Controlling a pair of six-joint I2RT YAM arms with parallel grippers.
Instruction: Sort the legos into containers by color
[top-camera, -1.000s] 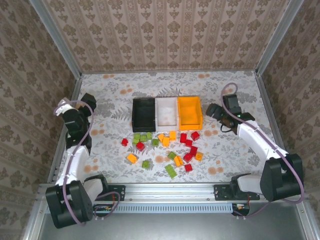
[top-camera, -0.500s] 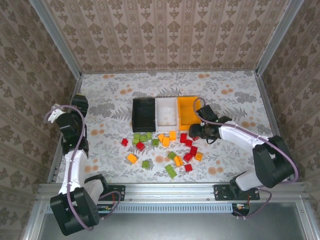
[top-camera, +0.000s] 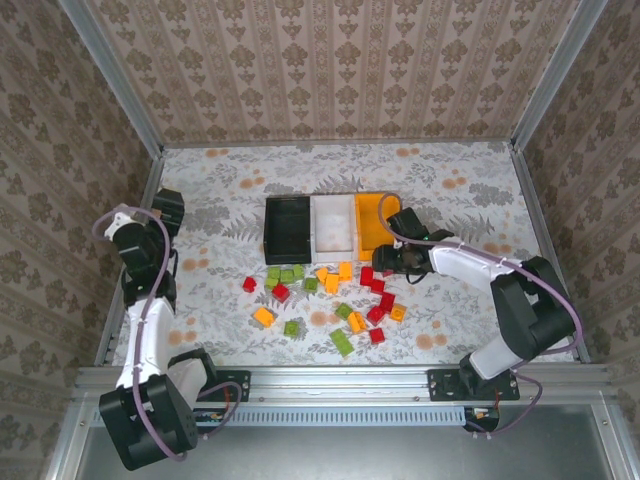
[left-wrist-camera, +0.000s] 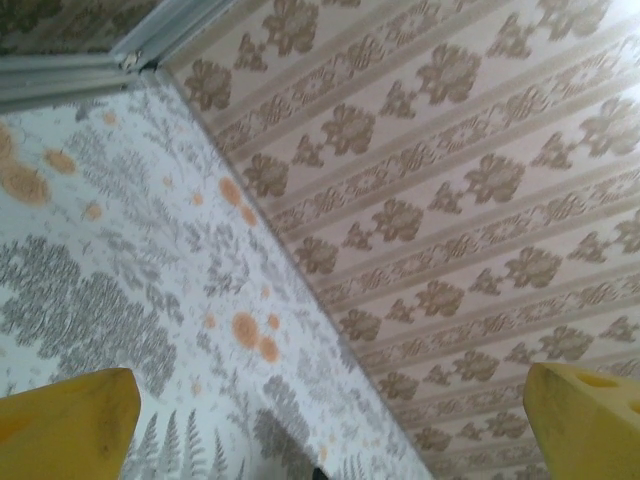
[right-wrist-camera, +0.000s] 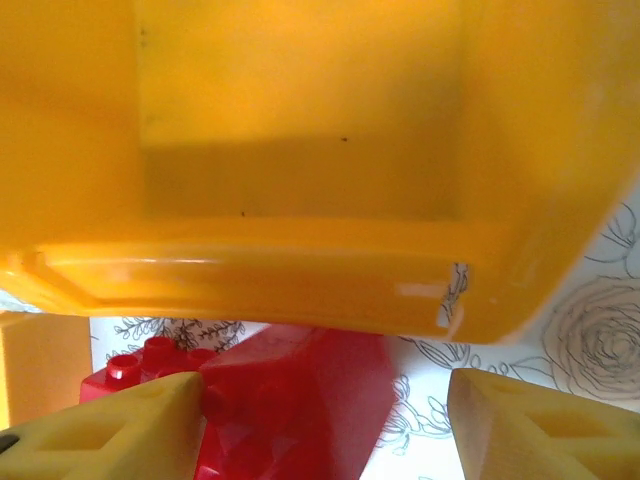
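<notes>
The table (top-camera: 470, 190) has a flower-patterned top. Three open containers stand in a touching row at mid-table: black bin (top-camera: 287, 228), white bin (top-camera: 334, 225), orange bin (top-camera: 372, 228). The legos (top-camera: 342, 343) — red, green, orange-yellow — lie scattered loose on the near side of the row. One red lego (right-wrist-camera: 300, 400) sits just beside the orange bin's near wall.

Tabletop (top-camera: 230, 190): floral cloth, grey leaves, orange blooms. Brown damask wallpaper (top-camera: 330, 70) on the back and side walls. Aluminium posts (top-camera: 113, 75) run up the corners. Metal rail (top-camera: 340, 380) sits along the near edge.
</notes>
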